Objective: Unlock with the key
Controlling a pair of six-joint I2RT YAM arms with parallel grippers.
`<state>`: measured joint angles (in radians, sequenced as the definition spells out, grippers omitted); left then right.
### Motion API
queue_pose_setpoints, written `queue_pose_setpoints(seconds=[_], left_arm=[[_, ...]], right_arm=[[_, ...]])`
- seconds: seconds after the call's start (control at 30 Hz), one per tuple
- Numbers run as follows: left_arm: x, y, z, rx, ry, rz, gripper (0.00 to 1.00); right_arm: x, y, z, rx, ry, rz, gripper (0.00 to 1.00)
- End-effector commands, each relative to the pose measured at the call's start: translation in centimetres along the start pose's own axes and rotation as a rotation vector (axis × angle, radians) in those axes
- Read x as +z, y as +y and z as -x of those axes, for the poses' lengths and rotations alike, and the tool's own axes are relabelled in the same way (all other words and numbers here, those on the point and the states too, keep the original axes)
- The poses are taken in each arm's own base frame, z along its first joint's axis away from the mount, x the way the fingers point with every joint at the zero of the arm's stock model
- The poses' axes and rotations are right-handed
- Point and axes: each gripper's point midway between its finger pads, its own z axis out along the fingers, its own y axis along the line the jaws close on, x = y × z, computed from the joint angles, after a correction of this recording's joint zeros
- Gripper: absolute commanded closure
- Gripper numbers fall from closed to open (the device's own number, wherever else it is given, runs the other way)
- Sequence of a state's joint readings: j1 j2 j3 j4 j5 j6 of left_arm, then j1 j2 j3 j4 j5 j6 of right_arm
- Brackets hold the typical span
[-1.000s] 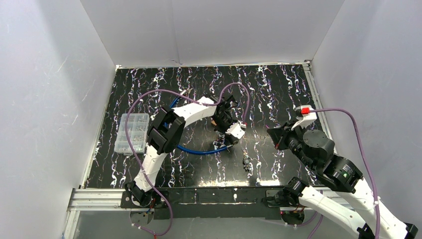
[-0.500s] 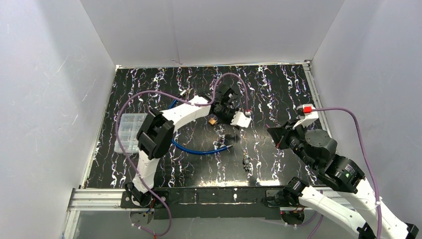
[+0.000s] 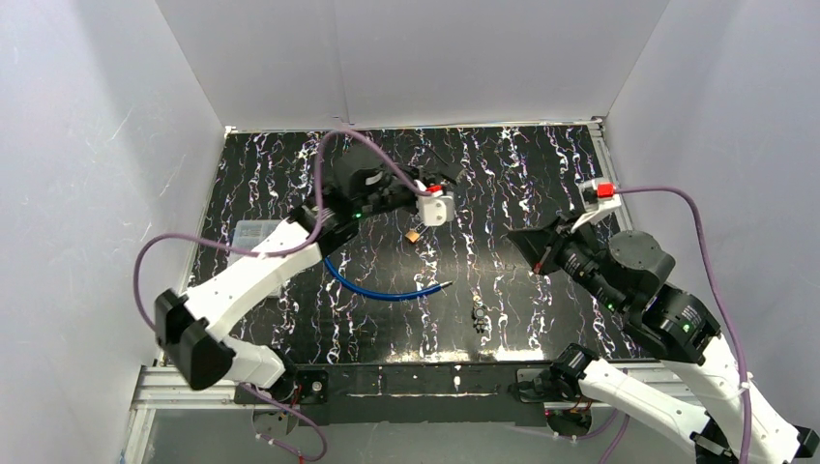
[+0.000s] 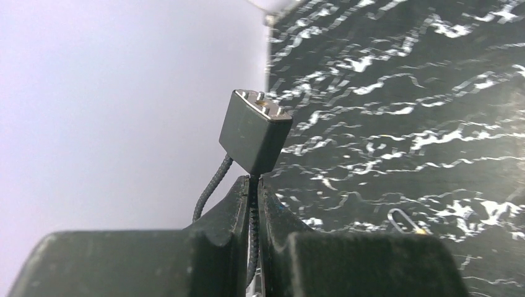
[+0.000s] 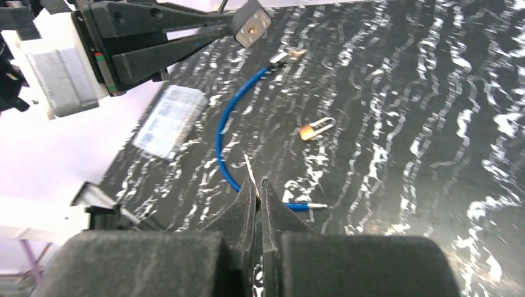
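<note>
My left gripper is shut on the braided black cable of a small black lock. It holds the lock body up in the air beyond its fingertips. In the right wrist view the lock shows its brass keyhole face at the top, ahead of the left gripper's fingers. My right gripper is shut on the key, a thin metal blade sticking out of its tips. The key's tip is well short of the lock. From above, the left gripper sits mid-table and the right gripper is to its right.
A blue cable with metal ends curves across the mat. A small brass padlock lies near it, and a small dark part sits nearer the front. A clear plastic box stands at the left, partly behind the left arm.
The left arm has stretched out and lifted the lock off the mat, up and towards the back. The right gripper has shifted slightly with the key in it.
</note>
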<state>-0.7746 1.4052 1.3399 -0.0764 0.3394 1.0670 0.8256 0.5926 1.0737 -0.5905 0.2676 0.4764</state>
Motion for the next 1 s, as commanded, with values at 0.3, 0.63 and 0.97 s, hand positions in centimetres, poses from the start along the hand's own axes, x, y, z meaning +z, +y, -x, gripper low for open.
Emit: queue_pose_setpoints(seconds=[0.3, 0.63, 0.97], left_arm=[[-12.1, 6.8, 6.6, 0.201, -0.087, 0.433, 1.00], [-13.4, 6.4, 7.9, 0.426, -0.107, 0.487, 1.00], [-13.7, 7.3, 8.9, 0.489, -0.115, 0.511, 1.00]], right_arm=[[-0.3, 12.6, 5.8, 0.145, 0.053, 0.604, 0.99], [0.9, 14.1, 7.3, 0.124, 0.097, 0.673, 0.99], [2.4, 14.2, 7.3, 0.080, 0.112, 0.675, 0.99]])
